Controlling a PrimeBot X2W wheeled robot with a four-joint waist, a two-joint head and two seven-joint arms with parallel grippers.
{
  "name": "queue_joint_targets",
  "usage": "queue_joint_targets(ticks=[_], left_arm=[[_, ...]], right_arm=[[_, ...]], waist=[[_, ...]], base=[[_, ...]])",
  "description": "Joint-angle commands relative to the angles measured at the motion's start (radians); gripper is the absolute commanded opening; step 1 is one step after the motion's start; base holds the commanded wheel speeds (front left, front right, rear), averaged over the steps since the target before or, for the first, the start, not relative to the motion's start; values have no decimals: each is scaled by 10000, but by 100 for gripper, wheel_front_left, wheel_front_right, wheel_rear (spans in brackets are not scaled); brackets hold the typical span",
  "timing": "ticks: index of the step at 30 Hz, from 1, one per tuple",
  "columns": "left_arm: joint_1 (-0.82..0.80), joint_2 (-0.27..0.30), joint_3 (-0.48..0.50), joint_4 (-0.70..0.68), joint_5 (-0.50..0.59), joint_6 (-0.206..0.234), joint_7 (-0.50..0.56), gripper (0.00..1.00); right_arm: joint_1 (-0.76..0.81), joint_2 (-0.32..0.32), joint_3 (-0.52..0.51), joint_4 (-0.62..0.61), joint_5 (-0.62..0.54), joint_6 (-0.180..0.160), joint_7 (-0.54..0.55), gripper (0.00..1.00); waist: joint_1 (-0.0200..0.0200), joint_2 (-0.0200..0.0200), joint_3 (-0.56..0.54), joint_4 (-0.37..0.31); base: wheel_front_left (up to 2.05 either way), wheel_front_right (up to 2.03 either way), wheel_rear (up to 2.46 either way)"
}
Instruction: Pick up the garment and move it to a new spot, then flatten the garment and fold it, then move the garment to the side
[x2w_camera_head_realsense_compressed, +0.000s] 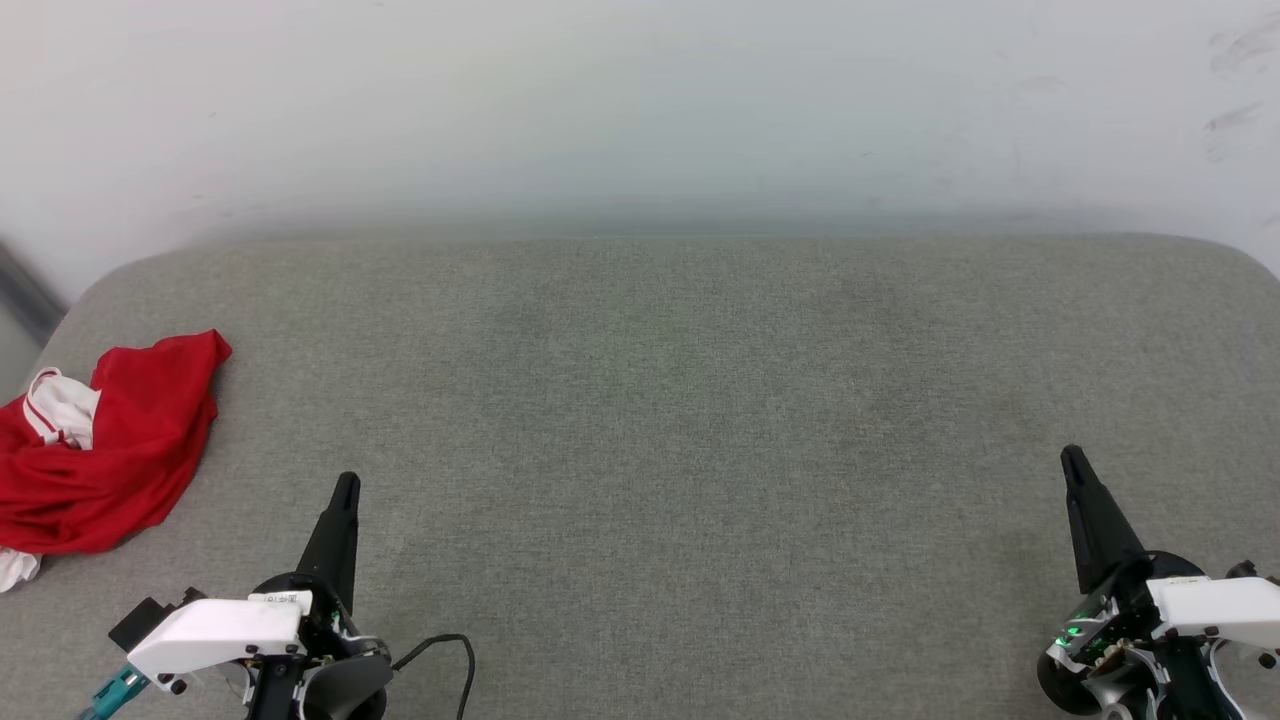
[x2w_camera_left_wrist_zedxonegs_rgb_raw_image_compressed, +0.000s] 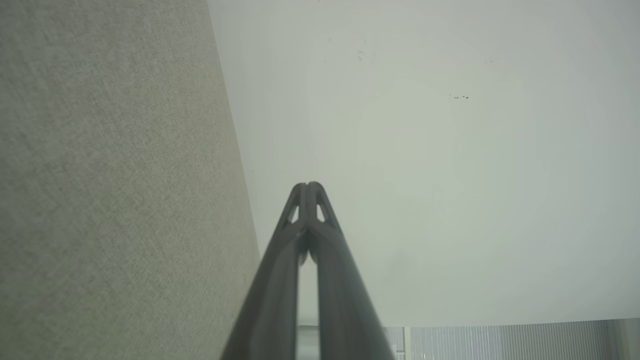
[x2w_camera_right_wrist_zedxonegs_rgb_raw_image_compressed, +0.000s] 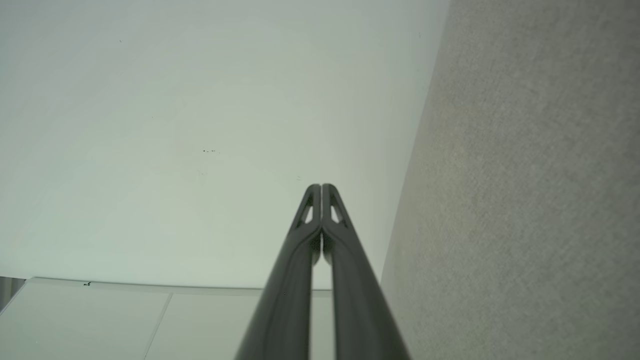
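Red and crumpled, the garment (x2w_camera_head_realsense_compressed: 95, 450) sits heaped at your far-left edge of the grey cushion (x2w_camera_head_realsense_compressed: 660, 420), well apart from your left gripper (x2w_camera_head_realsense_compressed: 345, 487) and right gripper (x2w_camera_head_realsense_compressed: 1072, 458), both pinched closed, empty, seemingly parked before the pick-up.

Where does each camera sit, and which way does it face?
Head view: on the head, facing forward and down at the grey cushion and crumpled garment; left gripper and right gripper below.
Left wrist view: on the left wrist, facing the wall along the shut left gripper.
Right wrist view: on the right wrist, likewise, along the shut right gripper.
Both wrist views share wall and cushion.
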Motion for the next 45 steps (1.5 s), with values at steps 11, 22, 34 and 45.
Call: queue_joint_targets(ticks=[11, 22, 34, 45], left_arm=[[-72, -9, 23, -1, 20, -19, 15, 0], [-72, -9, 21, -1, 19, -19, 14, 0], [170, -27, -35, 215, -1, 4, -7, 100], [372, -31, -6, -35, 671, 10, -538, 100]], right_arm=[[-129, 34, -1, 11, -48, -3, 11, 0], [-129, 34, 0, 11, -48, -3, 10, 0], [193, 6, 14, 226, 3, 0, -4, 100], [483, 9, 10, 73, -602, 0, -534, 100]], waist=[[0, 0, 0, 0], [0, 0, 0, 0], [0, 0, 0, 0], [0, 0, 8, -15]], base=[[0, 0, 0], [0, 0, 0], [0, 0, 0], [0, 0, 0]])
